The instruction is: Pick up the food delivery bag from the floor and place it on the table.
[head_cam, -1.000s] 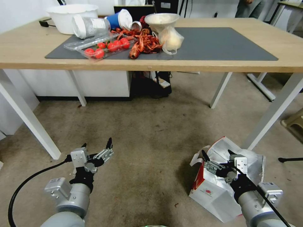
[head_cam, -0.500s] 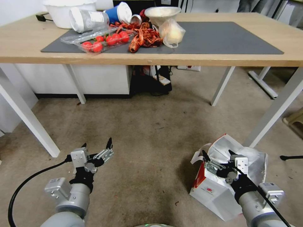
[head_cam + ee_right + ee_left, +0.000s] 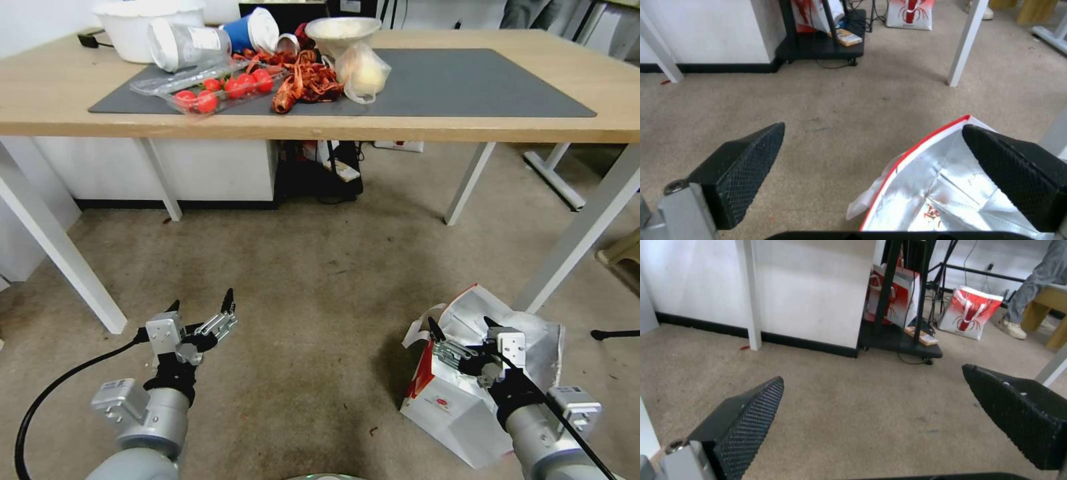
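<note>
Right tool [image 3: 461,326] spread above foil-lined food delivery bag [image 3: 460,407].

the right gripper [image 3: 460,328] and its arm cover the middle of the food delivery bag [image 3: 448,408], so whether a fingertip touches the foil lining cannot be told. in the right wrist view the bag's [image 3: 947,186] near part is cut off by the picture's edge. the table's [image 3: 467,130] near corners run out of the head view. the small round logo [image 3: 438,403] is too small to read, perhaps red print.
</note>
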Robot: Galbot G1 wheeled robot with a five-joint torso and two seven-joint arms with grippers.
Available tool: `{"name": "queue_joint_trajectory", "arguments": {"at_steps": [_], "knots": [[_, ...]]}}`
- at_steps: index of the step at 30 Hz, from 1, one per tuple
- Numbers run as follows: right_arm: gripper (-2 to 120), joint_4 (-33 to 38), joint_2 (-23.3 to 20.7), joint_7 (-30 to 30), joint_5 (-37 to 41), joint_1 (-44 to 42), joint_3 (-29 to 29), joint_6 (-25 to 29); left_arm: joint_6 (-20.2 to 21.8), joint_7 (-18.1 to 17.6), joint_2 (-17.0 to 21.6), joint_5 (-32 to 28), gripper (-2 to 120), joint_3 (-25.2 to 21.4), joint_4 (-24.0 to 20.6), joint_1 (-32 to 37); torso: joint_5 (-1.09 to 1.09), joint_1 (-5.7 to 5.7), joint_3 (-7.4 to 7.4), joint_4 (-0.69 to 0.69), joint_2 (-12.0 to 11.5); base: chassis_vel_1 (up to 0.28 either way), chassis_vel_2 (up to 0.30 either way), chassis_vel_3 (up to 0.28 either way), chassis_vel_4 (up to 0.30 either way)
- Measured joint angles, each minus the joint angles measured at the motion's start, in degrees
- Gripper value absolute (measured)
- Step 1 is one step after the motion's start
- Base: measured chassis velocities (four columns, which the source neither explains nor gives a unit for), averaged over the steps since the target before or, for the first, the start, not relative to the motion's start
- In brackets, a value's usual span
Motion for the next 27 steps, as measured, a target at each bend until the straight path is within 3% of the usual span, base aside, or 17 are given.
{"name": "queue_joint_trajectory", "arguments": {"at_steps": [14,27], "knots": [[100,-0.3,-1.9,1.0,2.7,1.2,3.4,-0.8,0.3,0.0,0.4,0.4,100,-0.1,-0.2,0.3,0.00,0.03,0.00,0.00,0.1,0.000,0.000,0.000,0.000],[100,-12.0,-11.7,2.5,6.5,7.8,11.0,-2.0,0.1,-0.3,1.1,0.5,100,-0.5,-1.1,1.1,0.00,0.04,0.00,0.00,0.2,0.000,0.000,0.000,0.000]]}}
